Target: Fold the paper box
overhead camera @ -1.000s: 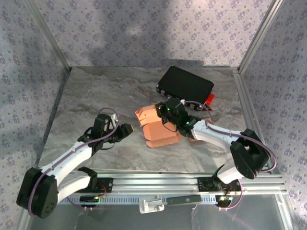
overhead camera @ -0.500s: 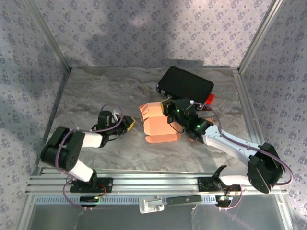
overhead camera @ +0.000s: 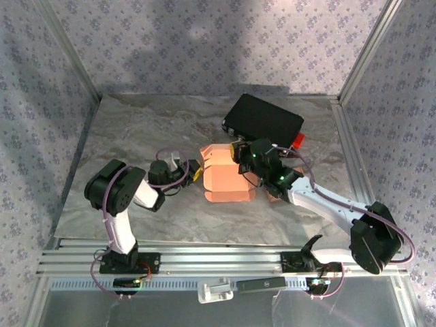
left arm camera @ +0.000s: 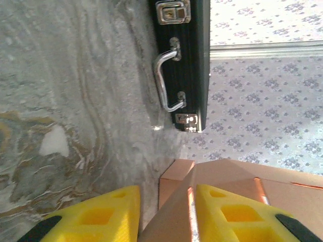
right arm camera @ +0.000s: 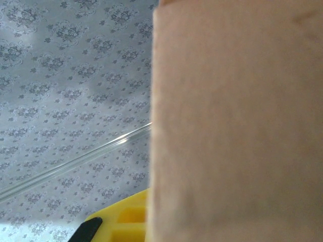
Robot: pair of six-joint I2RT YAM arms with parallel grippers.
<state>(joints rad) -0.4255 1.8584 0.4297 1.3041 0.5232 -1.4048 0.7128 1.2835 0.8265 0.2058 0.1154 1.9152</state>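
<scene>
The paper box [overhead camera: 228, 180] is salmon-coloured card, part-folded, lying mid-table. My left gripper [overhead camera: 195, 170] sits at its left edge. In the left wrist view the yellow fingers [left arm camera: 103, 214] straddle a raised panel of the paper box [left arm camera: 227, 176]; the left gripper [left arm camera: 169, 219] is partly open, with bare table showing beside the left finger. My right gripper [overhead camera: 240, 155] is at the box's far edge, shut on a wall of it. In the right wrist view that wall of the paper box [right arm camera: 237, 126] stands close up, with one yellow finger [right arm camera: 121, 222] beside it and the other hidden.
A black case [overhead camera: 264, 119] with a metal handle [left arm camera: 166, 75] lies behind the box, with a red item [overhead camera: 298, 140] at its right end. Patterned enclosure walls with metal frame posts [overhead camera: 361, 54] bound the table on three sides.
The left arm folded back and its gripper swept right across the table to the box's left edge, its jaws narrowing. The right gripper kept its hold and shifted the box slightly.
</scene>
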